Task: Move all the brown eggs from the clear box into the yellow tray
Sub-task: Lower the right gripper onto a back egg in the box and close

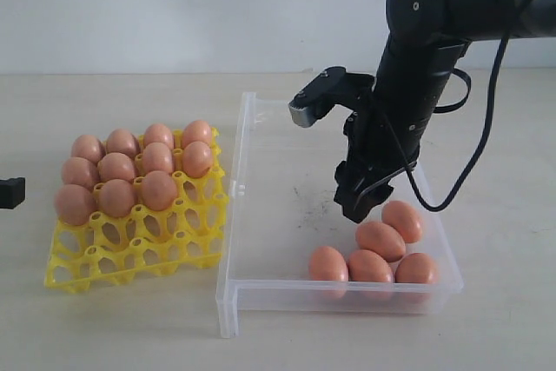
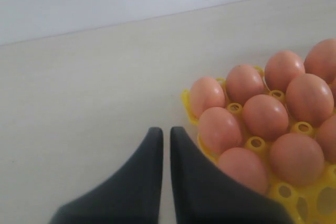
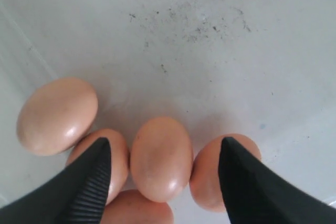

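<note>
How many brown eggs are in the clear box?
5 brown eggs in the clear box's near right corner: three along the front wall, two behind, beneath the open right gripper. None hidden.

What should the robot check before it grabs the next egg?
1. Right gripper open: ok.
2. One brown egg lined up between its fingers: ok.
3. Room for the fingers beside it: not ok, the neighbouring eggs touch it and may get bumped.
4. Gripper low enough to grip: not ok, it is still above the eggs.
5. Yellow tray has empty cups at the front: ok.
6. Left gripper shut, beside the tray, out of the way: ok.
</note>
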